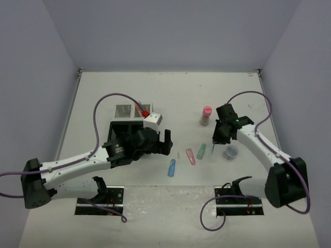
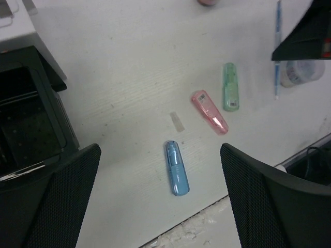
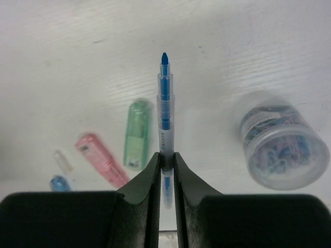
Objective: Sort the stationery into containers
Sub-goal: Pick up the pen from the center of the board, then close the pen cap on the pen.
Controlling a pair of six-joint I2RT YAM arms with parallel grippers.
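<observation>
My right gripper (image 1: pixel 217 137) is shut on a blue pen (image 3: pixel 164 103) and holds it above the table, tip pointing away, between the green piece (image 3: pixel 136 135) and the round tub (image 3: pixel 283 147). My left gripper (image 2: pixel 159 155) is open and empty, hovering over the blue capsule (image 2: pixel 177 168). The pink piece (image 2: pixel 209 112) and green piece (image 2: pixel 230 87) lie right of the capsule. The organiser (image 1: pixel 124 110) stands behind my left arm, its black compartment (image 2: pixel 26 124) at the left of the left wrist view. A pink-capped bottle (image 1: pixel 206 115) stands behind the pink and green pieces.
A small clear cap (image 2: pixel 177 122) lies between the capsule and the pink piece. An orange-red pen (image 1: pixel 139 109) sticks out of the organiser. The table's front edge (image 2: pixel 207 217) runs just below the capsule. Grey walls close in the table.
</observation>
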